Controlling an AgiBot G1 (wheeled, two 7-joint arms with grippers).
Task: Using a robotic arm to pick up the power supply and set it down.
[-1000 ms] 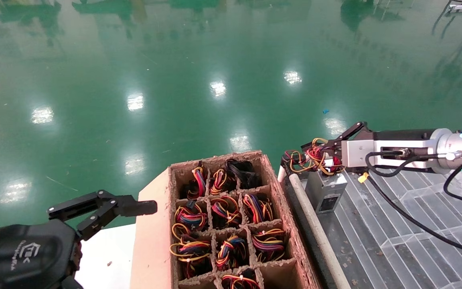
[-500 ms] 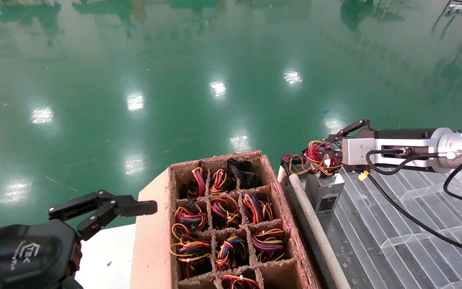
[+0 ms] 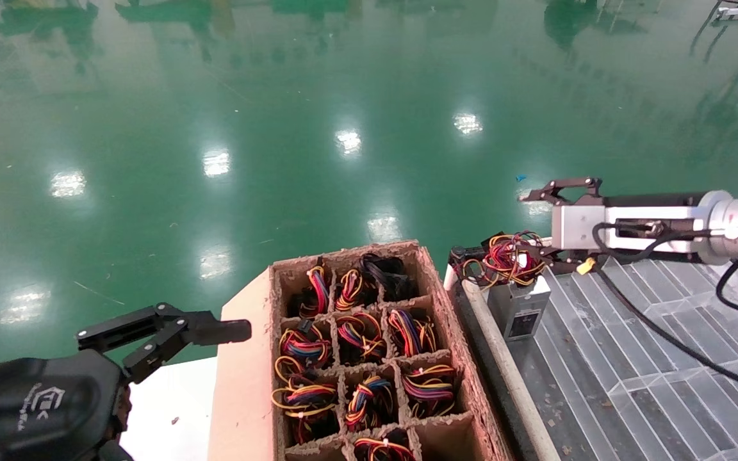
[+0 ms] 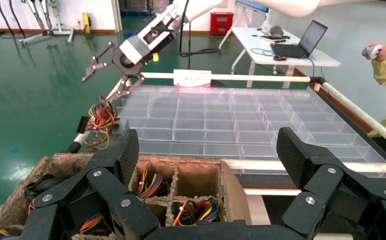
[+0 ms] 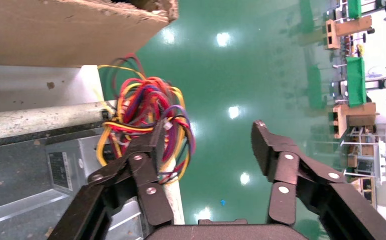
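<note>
The power supply point(image 3: 523, 306), a small grey metal box with a black socket, stands on the far left corner of the clear plastic grid tray point(image 3: 631, 358). Its bunch of red, yellow and orange wires point(image 3: 507, 259) rests on top. My right gripper point(image 3: 531, 225) hangs open just above and behind it, one finger over the green floor, the other beside the wires. In the right wrist view the right gripper point(image 5: 210, 131) holds nothing, and the wires point(image 5: 145, 110) lie against one finger above the box point(image 5: 70, 165). My left gripper point(image 3: 170, 333) is parked open at the lower left.
A brown pulp-cardboard grid tray point(image 3: 446, 307) with several wire bundles sits left of the power supply, with a white rail point(image 3: 503, 365) between them. The left wrist view shows the right gripper point(image 4: 108, 70) over the clear tray point(image 4: 231, 115) and a desk with a laptop point(image 4: 286, 47) behind.
My right gripper has opened, let go of the wire bunch and risen. The power supply still stands on the tray. The left arm has not moved.
</note>
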